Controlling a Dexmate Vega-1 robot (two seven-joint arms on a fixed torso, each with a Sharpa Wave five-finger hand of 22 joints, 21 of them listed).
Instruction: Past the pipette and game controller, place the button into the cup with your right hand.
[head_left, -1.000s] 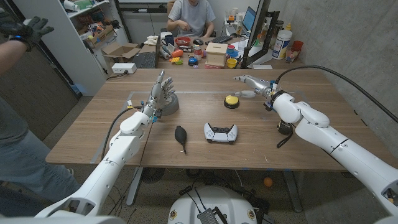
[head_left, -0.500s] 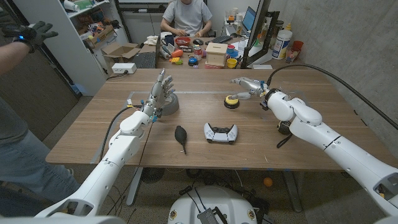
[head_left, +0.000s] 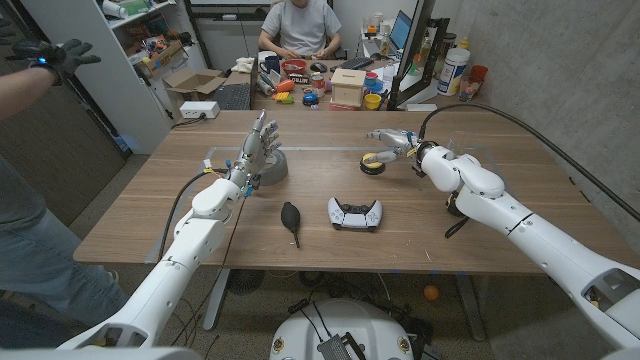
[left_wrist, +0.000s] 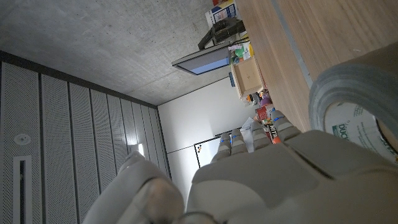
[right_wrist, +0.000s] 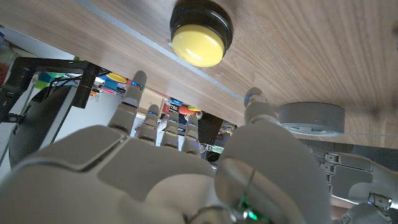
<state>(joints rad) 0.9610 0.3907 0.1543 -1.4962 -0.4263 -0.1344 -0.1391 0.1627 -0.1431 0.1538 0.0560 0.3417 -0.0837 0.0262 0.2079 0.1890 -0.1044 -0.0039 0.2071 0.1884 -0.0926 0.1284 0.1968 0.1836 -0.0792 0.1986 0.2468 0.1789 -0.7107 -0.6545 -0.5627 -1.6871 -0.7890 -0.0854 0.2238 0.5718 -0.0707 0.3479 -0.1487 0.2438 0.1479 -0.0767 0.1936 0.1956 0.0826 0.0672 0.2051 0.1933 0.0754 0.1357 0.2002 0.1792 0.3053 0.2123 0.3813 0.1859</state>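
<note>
The yellow button (head_left: 373, 161) sits on the table (head_left: 130, 215) in the upper middle of the head view. The right hand (head_left: 393, 140) hangs just above it, fingers spread, holding nothing. The grey roll of tape (head_left: 270, 167) is to the left. The left hand (head_left: 255, 150) stands beside it, fingers up and apart

We see wooden table (head_left: 150, 215), black strap (head_left: 458, 216) lying near its right side. Behind it, second desk with cluttered small items, wooden box (head_left: 349, 86), open laptop (head_left: 401, 30); seated person (head_left: 297, 25) at it. At left edge, another person's arm in black glove (head_left: 60, 55). White shelf unit (head_left: 120, 60) beside cardboard box (head_left: 195, 82).
</note>
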